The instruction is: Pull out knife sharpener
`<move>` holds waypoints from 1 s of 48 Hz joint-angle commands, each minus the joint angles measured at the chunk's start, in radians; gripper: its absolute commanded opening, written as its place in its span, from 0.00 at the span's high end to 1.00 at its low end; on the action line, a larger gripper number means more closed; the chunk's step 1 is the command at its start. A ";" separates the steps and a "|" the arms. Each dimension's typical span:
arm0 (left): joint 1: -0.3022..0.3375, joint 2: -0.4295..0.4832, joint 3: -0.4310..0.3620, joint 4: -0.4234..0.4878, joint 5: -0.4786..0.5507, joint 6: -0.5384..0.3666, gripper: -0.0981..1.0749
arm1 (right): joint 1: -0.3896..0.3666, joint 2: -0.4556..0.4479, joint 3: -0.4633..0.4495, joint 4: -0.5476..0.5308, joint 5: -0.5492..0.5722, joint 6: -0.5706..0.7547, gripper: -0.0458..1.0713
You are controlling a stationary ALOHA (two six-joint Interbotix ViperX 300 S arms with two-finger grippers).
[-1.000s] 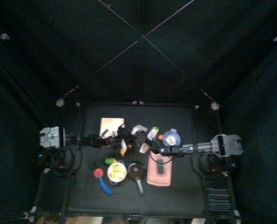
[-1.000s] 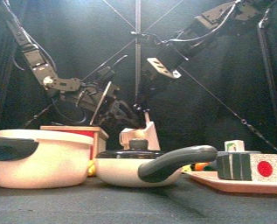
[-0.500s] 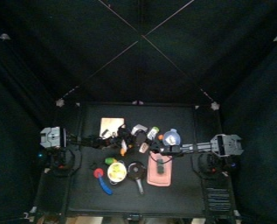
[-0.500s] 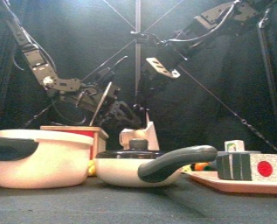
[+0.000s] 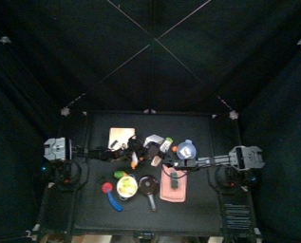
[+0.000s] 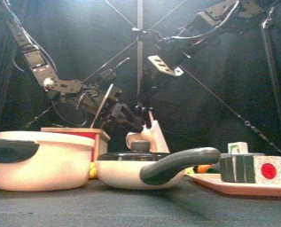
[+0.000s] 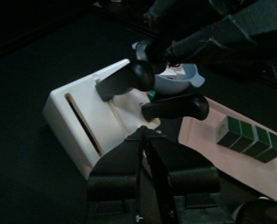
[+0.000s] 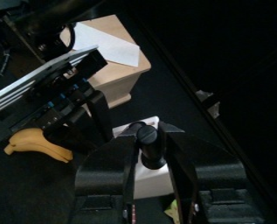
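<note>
Knife sharpener [image 7: 169,80]: black handle in the white knife block, mid-worktop [image 5: 96,195] toward the back edge. Right hand [image 8: 147,140] clamped on it. Left hand [image 7: 147,140] at the block, grip not discernible.

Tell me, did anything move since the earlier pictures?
Hardly anything. The knife sharpener is between the right fingers. The white knife block shows a bit more beside the tan box than before, so it seems to have shifted slightly. The left fingers stayed at the block. The pot, pan and tray didn't move.
</note>
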 commanded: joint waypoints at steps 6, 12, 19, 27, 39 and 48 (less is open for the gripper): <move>0.003 -0.005 -0.009 -0.014 -0.005 0.000 0.50 | 0.017 -0.057 -0.037 -0.012 0.002 -0.003 0.39; 0.003 -0.014 -0.003 -0.014 -0.003 0.006 0.50 | 0.017 -0.057 -0.035 -0.014 0.005 -0.003 0.39; 0.005 -0.048 0.021 -0.014 -0.003 0.005 0.50 | 0.017 -0.058 -0.044 -0.029 0.006 -0.003 0.39; 0.005 -0.057 0.028 -0.014 -0.005 0.005 0.50 | 0.017 -0.057 -0.063 -0.048 0.006 -0.005 0.39; 0.015 -0.052 0.034 -0.015 -0.011 0.002 0.50 | 0.017 -0.054 -0.077 -0.063 0.006 -0.005 0.39; 0.018 -0.054 0.035 -0.020 -0.015 0.002 0.50 | 0.017 -0.048 -0.078 -0.080 0.002 0.005 0.39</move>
